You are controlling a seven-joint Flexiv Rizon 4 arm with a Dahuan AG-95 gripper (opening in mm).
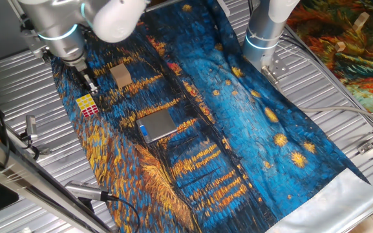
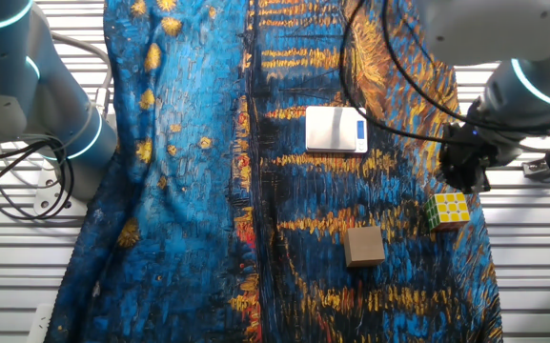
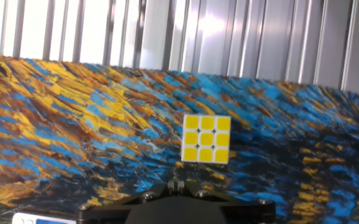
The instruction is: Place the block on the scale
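The block (image 1: 87, 105) is a puzzle cube with yellow and red faces, lying on the painted cloth near its left edge. From the other fixed view the block (image 2: 448, 210) sits near the cloth's right edge. In the hand view the block (image 3: 206, 139) shows its yellow face just ahead of the fingers. My gripper (image 1: 90, 84) hovers just above and behind it, apart from it, with its jaws shut on nothing; the fingertips (image 3: 176, 184) meet. The scale (image 1: 157, 125) lies flat mid-cloth with a silver plate and blue display, and the other fixed view also shows the scale (image 2: 336, 129).
A plain tan wooden block (image 1: 121, 76) stands on the cloth near the cube and the scale, seen as a wooden block (image 2: 363, 246) from the other side. A second arm's base (image 1: 264, 32) stands at the far edge. Ribbed metal table (image 1: 18, 71) surrounds the cloth.
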